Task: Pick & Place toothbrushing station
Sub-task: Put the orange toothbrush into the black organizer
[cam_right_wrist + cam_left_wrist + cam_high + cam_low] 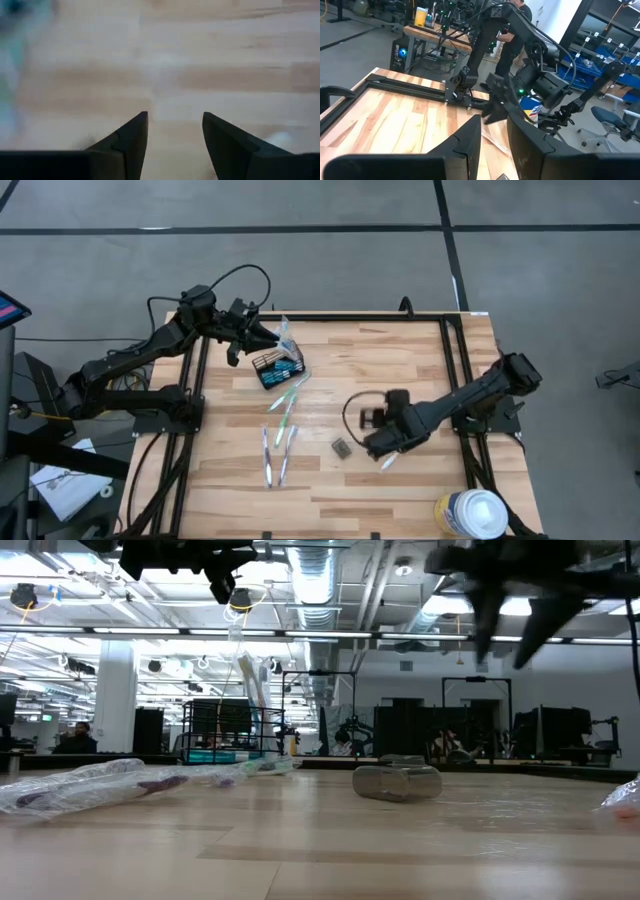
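Observation:
The black wire-mesh caddy (278,368) stands at the table's far left, with blue-and-white items inside; in the low view the caddy (225,730) shows far back. My left gripper (262,337) hovers just beyond it, part open, with nothing between its fingers. Several wrapped toothbrushes (288,408) lie on the wood in front of the caddy. My right gripper (385,452) hangs open above the table's near right, fingers apart in its wrist view (175,122), with nothing between them. A small wrapped white item (389,463) lies on the table beside it. My left gripper holds nothing between the two fingers, which point about level toward the table's right. A clear packet stands clear of the fingers, and its lower end (250,705) reaches down to the caddy.
A small dark grey block (341,447) lies on the wood left of my right gripper and shows in the low view (397,781). A large white round canister (472,515) stands at the near right corner. Bare wood lies across the table's middle and far right.

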{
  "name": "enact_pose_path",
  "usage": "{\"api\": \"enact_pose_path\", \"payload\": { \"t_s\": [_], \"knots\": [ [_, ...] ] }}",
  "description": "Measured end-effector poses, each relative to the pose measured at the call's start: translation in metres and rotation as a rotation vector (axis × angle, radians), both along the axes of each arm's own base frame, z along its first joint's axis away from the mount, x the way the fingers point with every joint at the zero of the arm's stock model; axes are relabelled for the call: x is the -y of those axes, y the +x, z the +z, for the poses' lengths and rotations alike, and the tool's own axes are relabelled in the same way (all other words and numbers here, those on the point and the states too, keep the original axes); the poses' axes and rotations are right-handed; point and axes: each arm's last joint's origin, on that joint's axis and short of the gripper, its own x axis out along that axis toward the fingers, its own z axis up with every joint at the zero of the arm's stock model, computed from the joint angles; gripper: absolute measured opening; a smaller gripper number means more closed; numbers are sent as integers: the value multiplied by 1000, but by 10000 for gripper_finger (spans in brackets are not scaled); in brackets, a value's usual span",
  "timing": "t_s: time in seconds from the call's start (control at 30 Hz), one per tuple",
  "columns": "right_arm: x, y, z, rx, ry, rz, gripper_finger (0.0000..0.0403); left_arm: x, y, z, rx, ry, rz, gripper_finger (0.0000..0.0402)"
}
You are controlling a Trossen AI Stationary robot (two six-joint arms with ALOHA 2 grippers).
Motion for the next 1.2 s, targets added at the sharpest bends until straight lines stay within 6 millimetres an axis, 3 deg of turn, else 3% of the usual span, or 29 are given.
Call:
{"api": "enact_pose_path", "payload": {
  "t_s": [0.2, 0.4, 0.47, 0.73, 0.87, 1.03, 1.2],
  "knots": [
    [-11, -10, -1, -319, 105, 529, 182, -4, 5, -6, -22, -19, 0, 90],
    [2, -33, 0, -773, 80, 973, 184, -5, 8, -5, -11, -36, 23, 90],
    [8, -47, -2, -845, 61, 1117, 179, -3, 10, -4, -1, -36, 42, 90],
    [43, -127, 4, -585, 104, 1306, 158, 13, 22, -4, -18, -98, 99, 90],
    [58, -155, 12, -463, 128, 1413, 155, 21, 27, -5, -27, -97, 129, 90],
    [64, -162, 11, -386, 174, 1508, 154, 26, 35, -12, -74, -90, 165, 90],
    [60, -145, 4, -411, 186, 1638, 154, 28, 41, -16, -92, -50, 205, 90]
  ]
}}
